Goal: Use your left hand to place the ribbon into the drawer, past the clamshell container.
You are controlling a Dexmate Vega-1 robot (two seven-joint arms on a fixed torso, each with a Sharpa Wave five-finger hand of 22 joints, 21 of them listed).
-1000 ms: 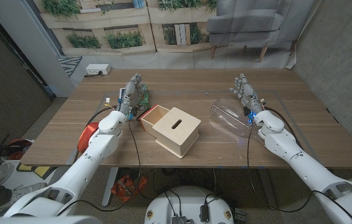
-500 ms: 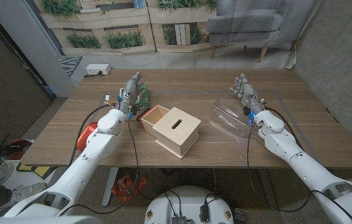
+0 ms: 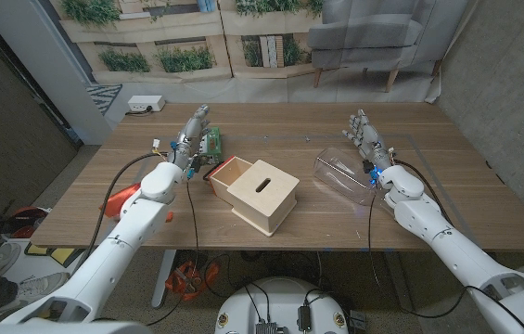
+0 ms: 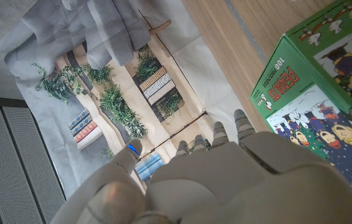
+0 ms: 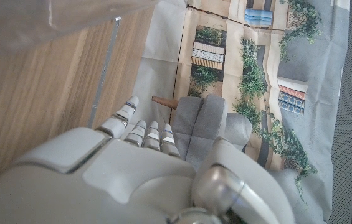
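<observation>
From the head camera I see the wooden tabletop [image 3: 428,213] with the wooden drawer box [image 3: 255,196] at its middle, its slotted top in place and its drawer pulled out toward my left arm; I cannot see into it. The clear clamshell container [image 3: 343,174] lies right of the box, hard to outline against the wood. My left hand [image 3: 190,144] stands raised beside a green printed box [image 3: 212,142], fingers straight and loosely apart, holding nothing I can make out. In the left wrist view that hand [image 4: 225,180] covers the lower frame and the green box [image 4: 316,102] is cut off at the edge. My right hand [image 3: 364,137] stands just behind the clamshell container, fingers upright and apart, empty. I cannot pick out the ribbon; small items by the left hand are too blurred to name.
</observation>
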